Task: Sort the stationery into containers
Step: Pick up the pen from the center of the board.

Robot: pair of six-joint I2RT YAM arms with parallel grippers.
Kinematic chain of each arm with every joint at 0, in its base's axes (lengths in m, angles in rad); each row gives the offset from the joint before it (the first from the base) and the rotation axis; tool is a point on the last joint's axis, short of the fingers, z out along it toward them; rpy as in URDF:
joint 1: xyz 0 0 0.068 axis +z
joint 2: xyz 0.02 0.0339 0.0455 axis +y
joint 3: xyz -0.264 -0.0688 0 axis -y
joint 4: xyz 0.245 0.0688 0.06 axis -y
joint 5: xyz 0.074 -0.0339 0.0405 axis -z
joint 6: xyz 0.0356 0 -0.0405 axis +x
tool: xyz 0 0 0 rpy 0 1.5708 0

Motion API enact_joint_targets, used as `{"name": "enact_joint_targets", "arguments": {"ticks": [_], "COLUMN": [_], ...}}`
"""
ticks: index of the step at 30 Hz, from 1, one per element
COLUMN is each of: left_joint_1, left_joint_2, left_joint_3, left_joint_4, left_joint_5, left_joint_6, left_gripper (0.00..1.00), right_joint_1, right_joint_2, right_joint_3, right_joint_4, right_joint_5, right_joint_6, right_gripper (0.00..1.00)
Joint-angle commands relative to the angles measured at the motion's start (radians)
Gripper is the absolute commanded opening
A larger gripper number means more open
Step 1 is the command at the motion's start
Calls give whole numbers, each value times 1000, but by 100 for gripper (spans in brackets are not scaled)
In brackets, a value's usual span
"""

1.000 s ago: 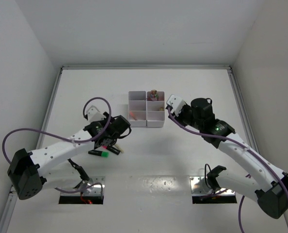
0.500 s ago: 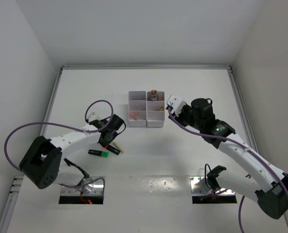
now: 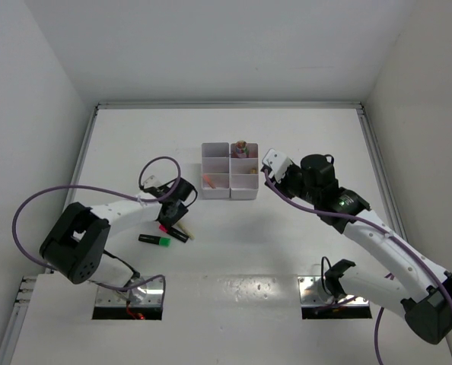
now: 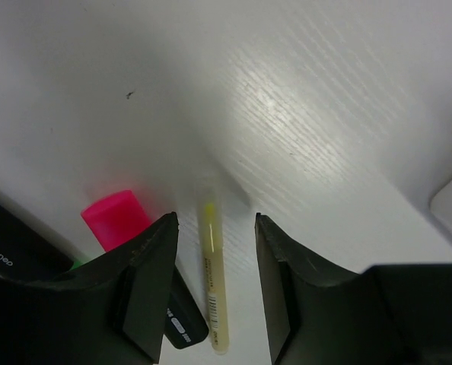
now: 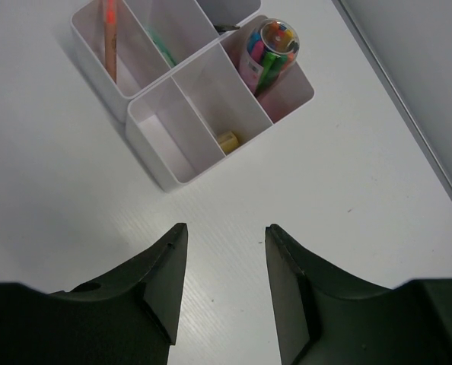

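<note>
**Left gripper** (image 4: 214,232): jaws parted, straddling a thin pale-yellow plastic stick (image 4: 214,304) that lies flat on the white table (image 4: 325,114). The stick is just beside a black-bodied highlighter with a pink cap (image 4: 116,219). We judge the stick light, stiff and smooth, so apt to roll. We would pinch it across its mid-length, keeping the finger clear of the pink cap. A green-tipped black highlighter (image 3: 156,240) lies near, toward the arm bases.

**Right gripper** (image 5: 224,236): also parted and empty, hovering near the white six-compartment plastic organiser tray (image 5: 151,161). The tray holds an orange stick (image 5: 110,38) and a small yellow eraser (image 5: 227,140).
</note>
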Motion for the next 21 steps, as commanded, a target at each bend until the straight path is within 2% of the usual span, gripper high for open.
{"name": "enact_joint_targets", "arguments": {"ticks": [1, 2, 4, 5, 8, 9, 12, 15, 21], "left_joint_1": [16, 25, 25, 34, 45, 55, 55, 31, -36], "left_joint_2": [5, 5, 15, 15, 38, 38, 32, -22, -140], "left_joint_3": [-22, -22, -33, -44, -44, -44, -44, 16, 220], "left_joint_4": [34, 34, 43, 59, 79, 79, 79, 53, -4], "left_joint_5": [33, 33, 33, 42, 69, 79, 91, 80, 5], "left_joint_6": [15, 15, 15, 28, 38, 38, 57, 69, 98], "left_gripper": [49, 49, 43, 36, 24, 17, 6, 0, 0], "right_joint_1": [-3, -3, -3, -3, -3, -3, -3, -3, -3], "right_joint_2": [-18, -18, -18, -18, -18, -18, -18, -18, -9], "right_joint_3": [-3, -3, -3, -3, -3, -3, -3, -3, -3], "right_joint_4": [34, 34, 34, 34, 34, 34, 34, 34, 34], "right_joint_5": [-3, -3, -3, -3, -3, -3, -3, -3, -3], "right_joint_6": [-2, -2, -2, -2, -2, -2, -2, -2, -2], "right_gripper": [46, 46, 46, 46, 46, 46, 46, 46, 46]}}
